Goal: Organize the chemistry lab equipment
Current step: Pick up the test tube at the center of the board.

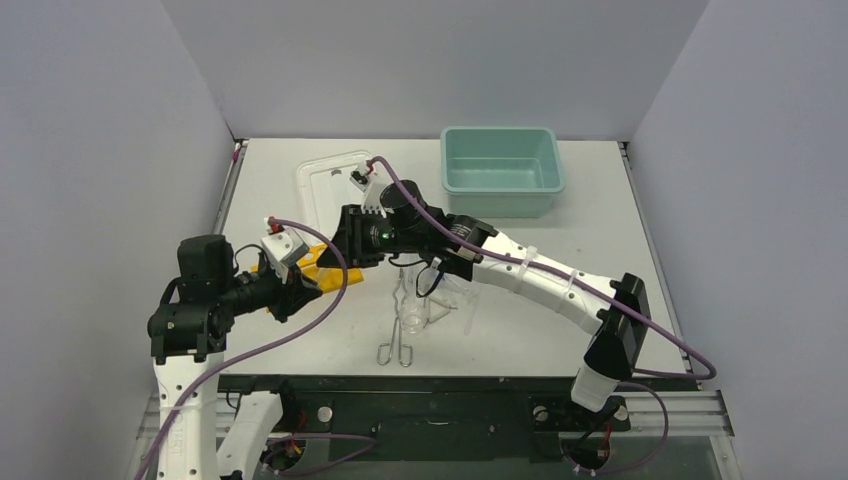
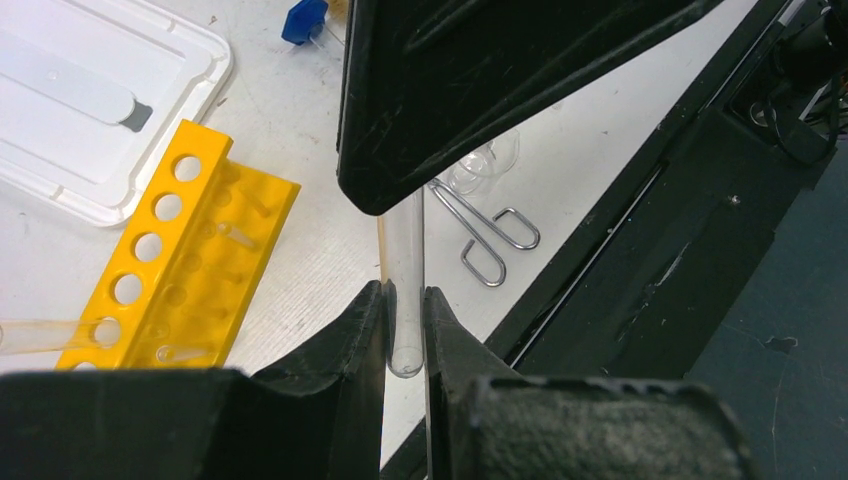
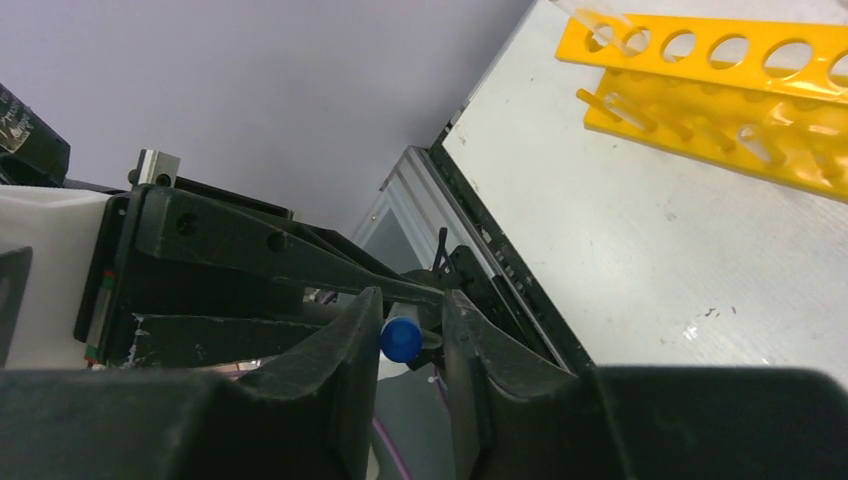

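My left gripper (image 2: 404, 302) is shut on the rounded lower end of a clear glass tube (image 2: 402, 240). The tube runs up to my right gripper (image 3: 412, 318), whose jaws stand slightly apart around the tube's blue cap (image 3: 400, 339); the cap touches one finger only. In the top view both grippers meet over the yellow holed rack (image 1: 312, 266), left (image 1: 303, 283) and right (image 1: 346, 250). The rack (image 2: 170, 255) lies on the table with another clear tube (image 2: 40, 335) in the hole next to an end one. Metal loop-handled tongs (image 1: 398, 340) and a glass beaker (image 1: 413, 318) lie near the front.
A teal tub (image 1: 500, 170) stands at the back right. A white lid (image 1: 330, 185) lies behind the rack. A blue-capped vial (image 2: 303, 20) lies beside the lid (image 2: 90, 90). The table's front edge and black rail run close below the tongs (image 2: 490, 235).
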